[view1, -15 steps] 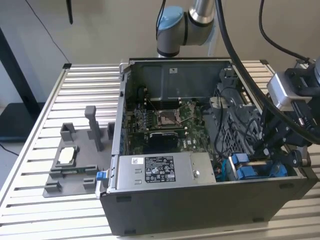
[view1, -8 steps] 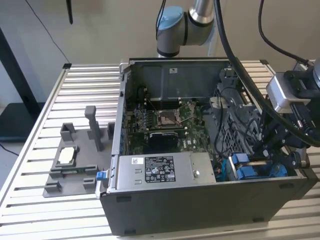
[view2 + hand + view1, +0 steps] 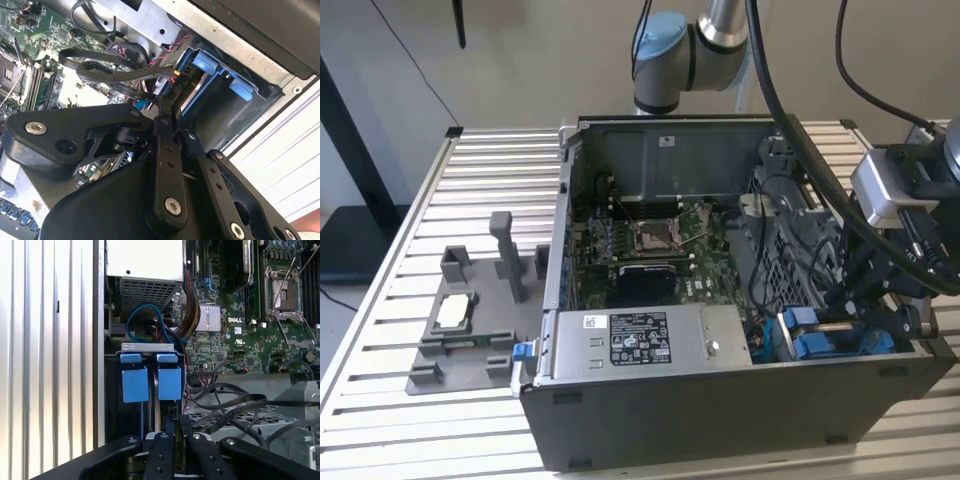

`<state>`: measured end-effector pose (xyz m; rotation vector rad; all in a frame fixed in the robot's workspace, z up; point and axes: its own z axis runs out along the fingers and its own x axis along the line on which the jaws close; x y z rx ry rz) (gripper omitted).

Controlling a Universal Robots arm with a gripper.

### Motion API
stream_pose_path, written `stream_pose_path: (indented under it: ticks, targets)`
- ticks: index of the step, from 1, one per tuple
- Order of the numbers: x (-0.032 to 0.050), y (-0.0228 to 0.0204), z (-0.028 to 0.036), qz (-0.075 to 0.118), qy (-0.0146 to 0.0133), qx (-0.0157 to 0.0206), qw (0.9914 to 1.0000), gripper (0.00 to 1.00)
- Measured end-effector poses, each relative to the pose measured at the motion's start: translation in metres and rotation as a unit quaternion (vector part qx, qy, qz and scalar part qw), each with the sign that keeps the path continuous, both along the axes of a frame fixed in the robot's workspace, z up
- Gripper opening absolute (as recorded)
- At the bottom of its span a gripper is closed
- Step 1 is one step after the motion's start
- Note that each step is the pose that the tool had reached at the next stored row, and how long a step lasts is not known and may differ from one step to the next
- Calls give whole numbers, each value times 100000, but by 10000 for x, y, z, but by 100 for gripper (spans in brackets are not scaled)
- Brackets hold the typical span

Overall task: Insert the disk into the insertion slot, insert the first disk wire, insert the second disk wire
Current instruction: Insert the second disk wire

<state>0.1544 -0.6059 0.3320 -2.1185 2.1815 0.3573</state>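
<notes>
An open computer case (image 3: 740, 420) lies on a slatted table (image 3: 380, 300), its motherboard (image 3: 650, 240) exposed. At the case's near corner, on the exterior view's right, the disk (image 3: 830, 342) sits seated in its bay, blue carrier tabs showing. The gripper (image 3: 167, 107) hangs just beside the disk, its fingers (image 3: 165, 150) drawn narrow around a black wire connector (image 3: 170, 92).

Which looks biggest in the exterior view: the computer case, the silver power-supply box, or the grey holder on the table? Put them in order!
1. Computer case, biggest by far.
2. Grey holder.
3. Silver power-supply box.
The last two look close in size, so their order is unsure.
</notes>
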Motion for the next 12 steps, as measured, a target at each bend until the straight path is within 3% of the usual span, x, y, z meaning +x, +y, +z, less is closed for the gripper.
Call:
stream_pose_path:
  ticks: [12]
  targets:
    - [0, 0, -1, 1, 1, 4, 100000, 16]
